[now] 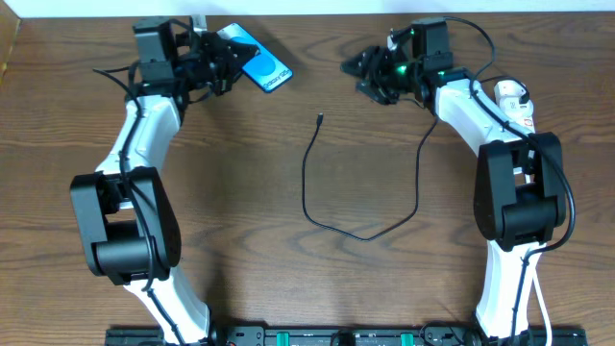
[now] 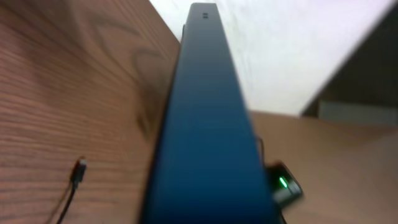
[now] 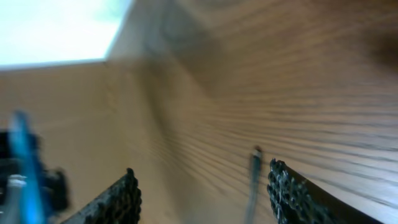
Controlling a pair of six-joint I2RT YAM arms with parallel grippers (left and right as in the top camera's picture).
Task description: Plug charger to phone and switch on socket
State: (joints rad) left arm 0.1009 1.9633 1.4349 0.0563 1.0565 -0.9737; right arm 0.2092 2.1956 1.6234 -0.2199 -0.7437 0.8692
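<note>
Left gripper, overhead, clamps the middle of the phone near the table's far edge; the charger lies loose between the arms. Left wrist: phone edge-on, filling the frame. Right wrist: right gripper with fingers spread wide, holding nothing.

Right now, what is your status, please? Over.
Left gripper: jaws shut on phone. Right gripper: jaws open, empty. Charger lies loose on table, tip not in phone. Nothing lies between right gripper and tip.

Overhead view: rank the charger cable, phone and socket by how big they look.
1. charger cable, widest span.
2. phone.
3. socket, partly hidden by the right arm, so phone versus socket is unsure.
</note>
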